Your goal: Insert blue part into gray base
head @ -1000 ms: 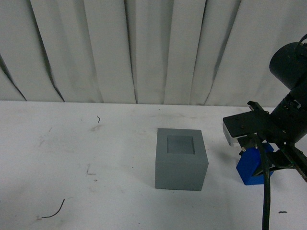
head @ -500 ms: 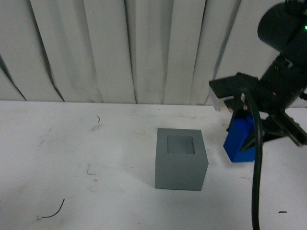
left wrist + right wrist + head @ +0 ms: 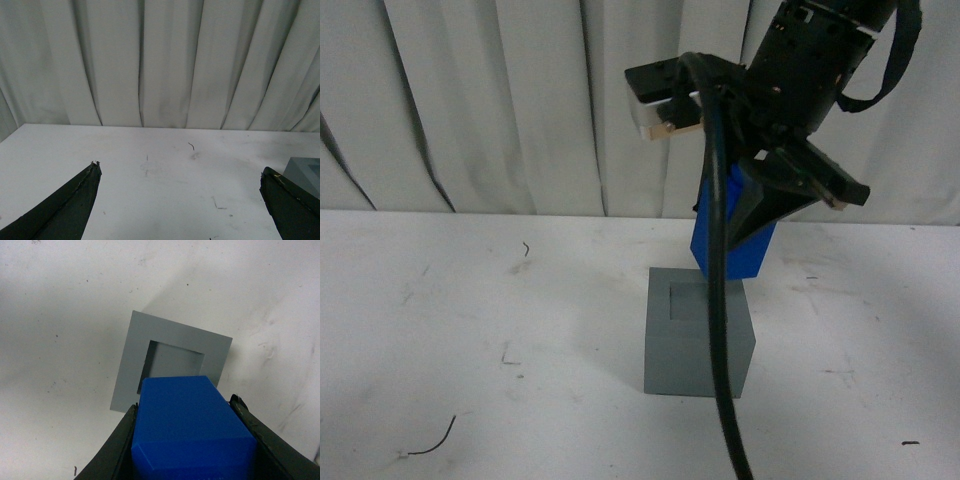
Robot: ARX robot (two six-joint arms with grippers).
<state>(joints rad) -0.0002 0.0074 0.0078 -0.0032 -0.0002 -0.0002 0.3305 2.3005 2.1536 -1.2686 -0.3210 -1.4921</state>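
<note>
**RPT: BLUE PART HOVERING OVER BASE, INSERTION PENDING**

Rt gripper is gripping the blue part; the fingers are pressing on its opposite sides. The part is hanging in the air just above the gray base, not touching it. In the front view it is leaning, not plumb.

In the rt wrist view the part is covering one edge of the recess, and most of the opening is showing beyond it. The base is sitting flat on the table, with the recess facing up and nothing in it.

Lt gripper is idling off to the side, fingers wide apart, carrying nothing.

Step in hand, by my judgement: alignment over the recess. Approx. halfway through the task: pickup done, insertion not.

Next move is calling for:
- a shift to centre the part over the opening
- a wrist correction to bring it vertical, w/ edges squared to the recess walls
- a slow straight descent

Fit is looking close, so a tilted entry is risking a jam on the rim.
</note>
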